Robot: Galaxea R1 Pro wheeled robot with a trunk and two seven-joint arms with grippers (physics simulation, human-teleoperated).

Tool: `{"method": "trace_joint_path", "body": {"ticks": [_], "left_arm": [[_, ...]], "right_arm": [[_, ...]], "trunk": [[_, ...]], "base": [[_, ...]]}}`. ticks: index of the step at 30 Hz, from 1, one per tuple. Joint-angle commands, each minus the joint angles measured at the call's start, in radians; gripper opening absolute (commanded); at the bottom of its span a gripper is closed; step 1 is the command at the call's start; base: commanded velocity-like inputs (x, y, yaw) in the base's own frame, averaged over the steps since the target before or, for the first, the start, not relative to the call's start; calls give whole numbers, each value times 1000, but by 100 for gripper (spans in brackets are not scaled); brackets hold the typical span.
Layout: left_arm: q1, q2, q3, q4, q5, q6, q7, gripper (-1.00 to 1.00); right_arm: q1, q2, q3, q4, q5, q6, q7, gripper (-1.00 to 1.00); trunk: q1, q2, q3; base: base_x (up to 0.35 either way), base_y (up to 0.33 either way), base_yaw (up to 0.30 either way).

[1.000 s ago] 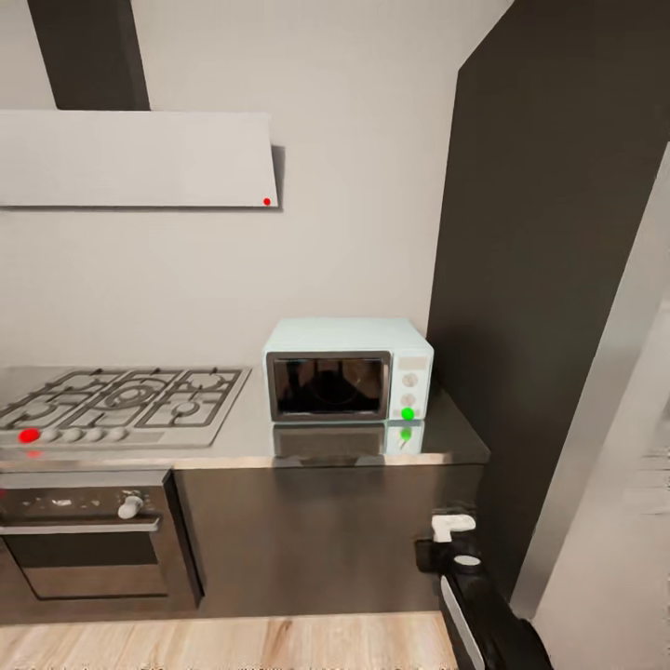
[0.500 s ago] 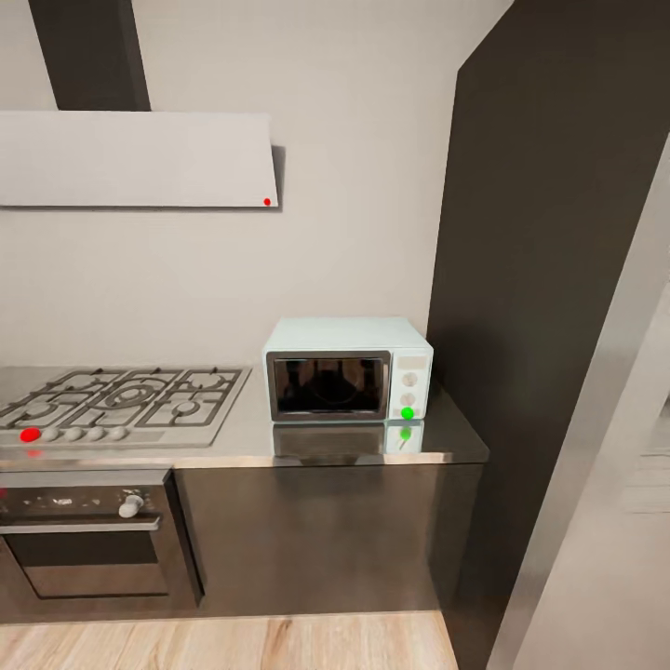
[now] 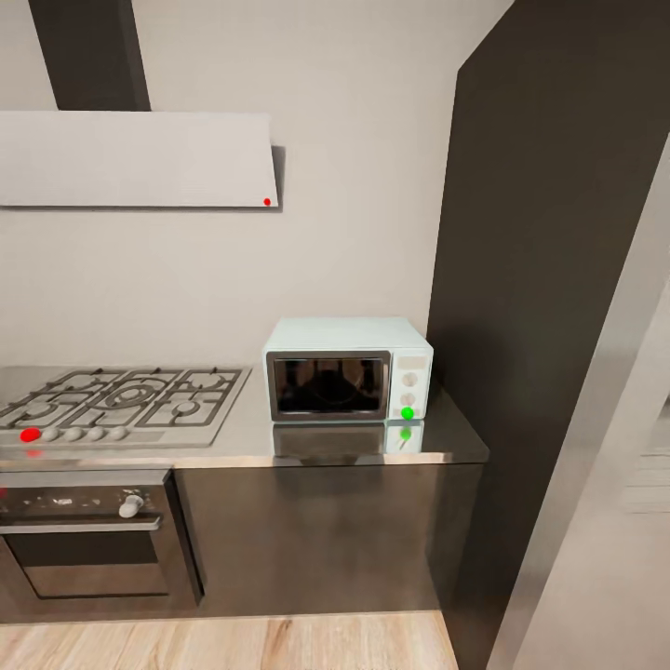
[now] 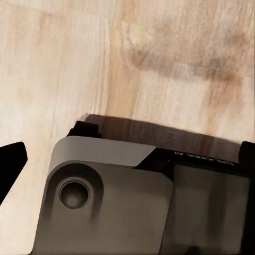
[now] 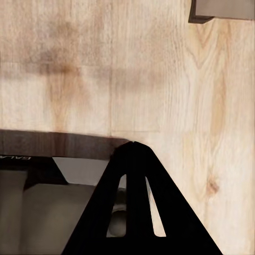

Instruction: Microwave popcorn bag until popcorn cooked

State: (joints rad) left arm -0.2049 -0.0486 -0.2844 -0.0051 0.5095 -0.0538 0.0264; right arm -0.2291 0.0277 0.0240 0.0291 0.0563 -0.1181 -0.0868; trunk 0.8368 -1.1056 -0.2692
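The pale mint-blue microwave stands on the glossy grey countertop against the wall, its dark glass door closed. A green light glows on its white panel and mirrors in the worktop. The popcorn bag and the popcorn are out of view; behind the dark glass I cannot make out what is inside. In the right wrist view my right gripper hangs over the wood floor, its black fingers meeting in a point, with nothing held. In the left wrist view two black fingertips of the left gripper show, one at each side edge, wide apart.
A grey gas hob with a red-lit knob lies left of the microwave, with a dark oven below it and a white hood above. A tall dark cabinet rises right of the counter. My own base sits on pale plank floor.
My right arm, seen one second ago at the head view's lower right, has dropped out of that view. The microwave and counter stand as before.
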Motion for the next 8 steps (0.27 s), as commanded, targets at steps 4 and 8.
{"method": "trace_joint_path", "body": {"ticks": [4, 8], "left_arm": [[-1, 44, -6, 1, 12, -3, 3, 100], [-1, 44, -6, 1, 12, -3, 3, 100]], "right_arm": [[-1, 3, 2, 3, 7, -5, -5, -100], [-1, 3, 2, 3, 7, -5, -5, -100]], "trunk": [[0, -1, -1], [0, -1, -1]], "base": [[0, 0, 0], [0, 0, 0]]}}
